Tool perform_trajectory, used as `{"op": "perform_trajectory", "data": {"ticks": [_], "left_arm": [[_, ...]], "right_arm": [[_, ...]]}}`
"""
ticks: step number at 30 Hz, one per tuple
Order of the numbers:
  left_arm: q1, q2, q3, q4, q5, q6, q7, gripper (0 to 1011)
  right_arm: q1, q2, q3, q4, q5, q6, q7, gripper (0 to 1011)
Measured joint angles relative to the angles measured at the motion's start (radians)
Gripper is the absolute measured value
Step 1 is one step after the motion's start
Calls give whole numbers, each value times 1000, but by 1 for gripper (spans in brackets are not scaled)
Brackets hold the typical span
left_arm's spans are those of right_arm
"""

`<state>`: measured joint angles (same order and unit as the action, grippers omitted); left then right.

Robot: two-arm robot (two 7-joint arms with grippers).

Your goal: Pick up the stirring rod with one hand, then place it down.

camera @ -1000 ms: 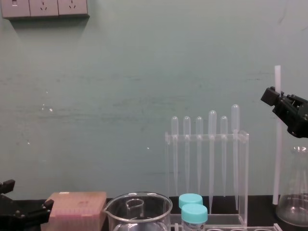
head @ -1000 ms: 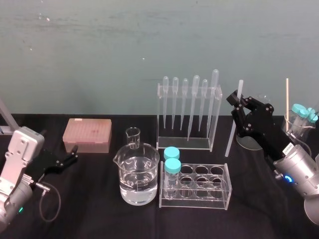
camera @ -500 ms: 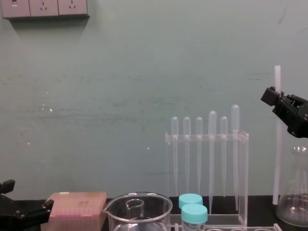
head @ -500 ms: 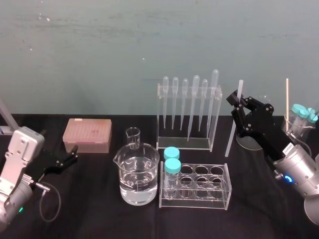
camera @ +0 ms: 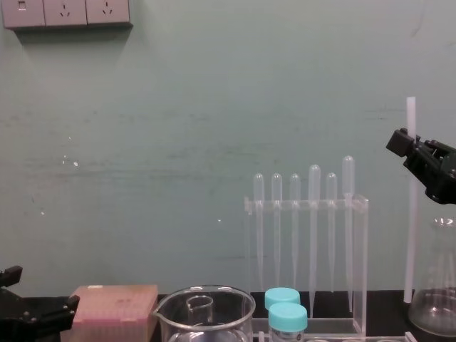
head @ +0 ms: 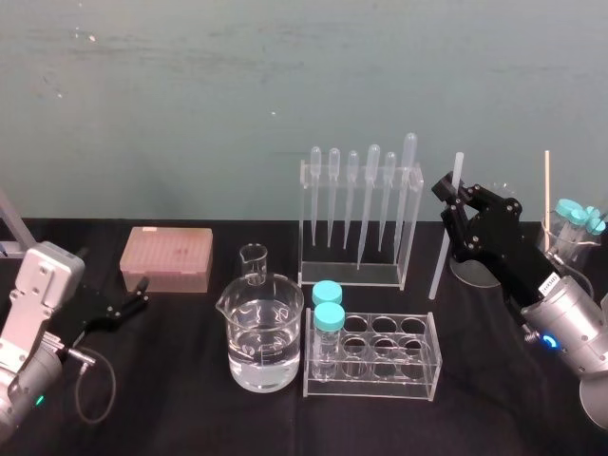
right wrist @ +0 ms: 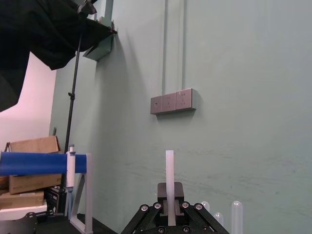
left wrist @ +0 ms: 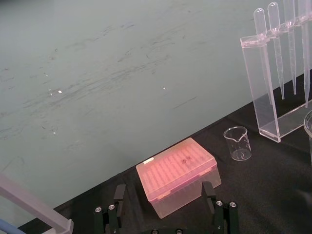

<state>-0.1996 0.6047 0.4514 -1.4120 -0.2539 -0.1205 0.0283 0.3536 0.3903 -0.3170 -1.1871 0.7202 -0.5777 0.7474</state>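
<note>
The stirring rod [head: 441,258], thin and translucent white, stands nearly upright just right of the pipette rack [head: 359,214]. My right gripper [head: 449,189] is shut on the stirring rod near its upper end. In the chest view the stirring rod [camera: 410,235] rises above the right gripper [camera: 403,142] and reaches down to about table level; I cannot tell whether its tip touches. The right wrist view shows the stirring rod [right wrist: 169,170] sticking up from the right gripper [right wrist: 169,202]. My left gripper [head: 134,300] rests low at the far left, open and holding nothing.
A pink tip box [head: 167,256] lies at the left. A large beaker of water [head: 260,332], a small beaker [head: 254,263] and a tube rack [head: 372,353] with two blue-capped tubes [head: 329,318] stand in front. A conical flask [camera: 436,285] is behind the right gripper.
</note>
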Motion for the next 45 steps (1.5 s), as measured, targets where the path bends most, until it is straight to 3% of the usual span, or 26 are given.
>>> {"op": "perform_trajectory", "data": {"ticks": [17, 31, 45], "left_arm": [[0, 0, 0, 0, 0, 0, 0, 1000], [0, 0, 0, 0, 0, 0, 0, 1000], [0, 0, 0, 0, 0, 0, 0, 1000]], "right_arm": [[-3, 2, 4, -11, -14, 12, 2, 69], [-23, 34, 2, -49, 0, 114, 98, 69], [-5, 34, -39, -8, -22, 184, 149, 69]]}}
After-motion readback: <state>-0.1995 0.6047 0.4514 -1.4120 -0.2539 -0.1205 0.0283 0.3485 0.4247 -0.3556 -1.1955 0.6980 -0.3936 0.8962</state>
